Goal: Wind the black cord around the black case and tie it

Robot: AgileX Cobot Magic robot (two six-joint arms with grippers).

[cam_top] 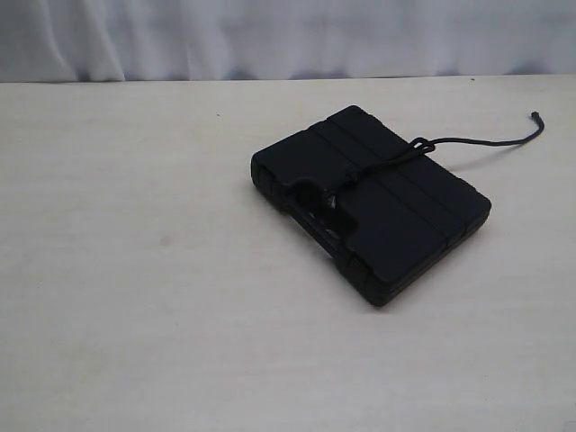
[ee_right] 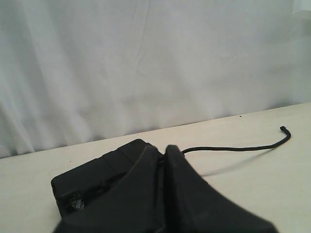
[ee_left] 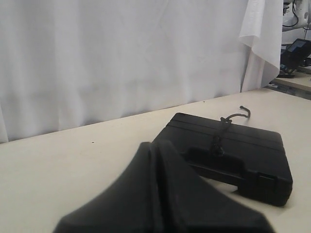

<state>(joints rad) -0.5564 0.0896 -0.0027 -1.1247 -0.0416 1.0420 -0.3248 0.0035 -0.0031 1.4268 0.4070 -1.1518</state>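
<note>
The black case (cam_top: 387, 216) lies flat on the pale table, right of centre. The black cord (cam_top: 382, 166) runs from the handle slot (cam_top: 315, 200) across the lid to a knot (cam_top: 419, 144). Its free end trails right over the table to a blunt tip (cam_top: 536, 116). Neither gripper appears in the exterior view. In the left wrist view my left gripper (ee_left: 156, 144) is shut on nothing, short of the case (ee_left: 243, 150) and the cord (ee_left: 222, 132). My right gripper (ee_right: 163, 148) is also shut and empty, with the case (ee_right: 92, 177) and the trailing cord (ee_right: 233, 148) beyond it.
A white curtain (cam_top: 288, 36) hangs along the table's far edge. Past the curtain's end, dark equipment (ee_left: 294, 53) stands on another surface. Bare tabletop (cam_top: 135, 270) stretches left of the case.
</note>
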